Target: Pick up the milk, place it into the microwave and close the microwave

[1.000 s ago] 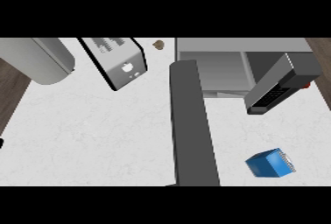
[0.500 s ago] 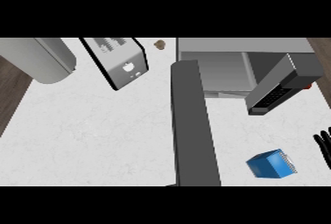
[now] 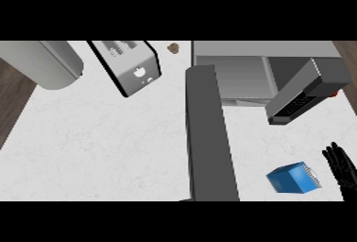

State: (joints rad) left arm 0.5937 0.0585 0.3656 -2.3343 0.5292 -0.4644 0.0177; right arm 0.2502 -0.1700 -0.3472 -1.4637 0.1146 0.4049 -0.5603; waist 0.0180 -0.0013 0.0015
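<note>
One view only, from the robot's head, looking steeply down onto the white counter (image 3: 105, 142) from fairly high up. It faces the microwave (image 3: 279, 66) at the far edge (door (image 3: 209, 142) swung toward the camera), and the right hand (image 3: 342, 168) enters at the lower right.

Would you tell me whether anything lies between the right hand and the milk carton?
Nothing does: in the head view only a narrow strip of bare counter separates the right hand from the blue milk carton, which lies just to its left.
</note>
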